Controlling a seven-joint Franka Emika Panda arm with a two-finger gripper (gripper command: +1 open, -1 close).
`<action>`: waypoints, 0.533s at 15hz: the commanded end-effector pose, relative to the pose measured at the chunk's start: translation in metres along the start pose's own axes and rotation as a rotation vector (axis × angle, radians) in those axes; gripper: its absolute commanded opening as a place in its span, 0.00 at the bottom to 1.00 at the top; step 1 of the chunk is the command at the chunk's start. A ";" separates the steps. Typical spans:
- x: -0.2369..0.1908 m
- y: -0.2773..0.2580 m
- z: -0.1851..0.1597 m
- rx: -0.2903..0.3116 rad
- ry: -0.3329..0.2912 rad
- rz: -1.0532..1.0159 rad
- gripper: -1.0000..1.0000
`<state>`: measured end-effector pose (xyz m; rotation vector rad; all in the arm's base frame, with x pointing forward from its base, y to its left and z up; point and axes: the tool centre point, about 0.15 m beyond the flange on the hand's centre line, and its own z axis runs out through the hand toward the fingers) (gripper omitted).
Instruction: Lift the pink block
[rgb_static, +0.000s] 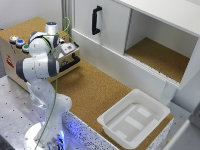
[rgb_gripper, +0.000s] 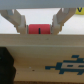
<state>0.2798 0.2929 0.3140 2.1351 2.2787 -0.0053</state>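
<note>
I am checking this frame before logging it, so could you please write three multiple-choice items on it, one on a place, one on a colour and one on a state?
1. Where is the pink block in the wrist view?
A. Between the fingers of the hand
B. Inside the white tray
C. In the open cabinet compartment

2. What colour is the handle on the cabinet door?
A. White
B. Black
C. Green

3. What is in the white tray?
A. A stack of blocks
B. Water
C. Nothing visible

Answers:
1. A, since the wrist view shows the block framed by the two fingers; whether they press on it cannot be told.
2. B, since the exterior view shows a dark bar against the white door.
3. C, since the exterior view shows only the tray's bare white floor.
</note>
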 end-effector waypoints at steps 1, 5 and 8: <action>0.006 0.018 -0.034 -0.079 -0.043 -0.016 0.00; 0.005 0.035 -0.085 -0.172 -0.059 -0.007 0.00; -0.007 0.043 -0.117 -0.241 -0.052 0.025 0.00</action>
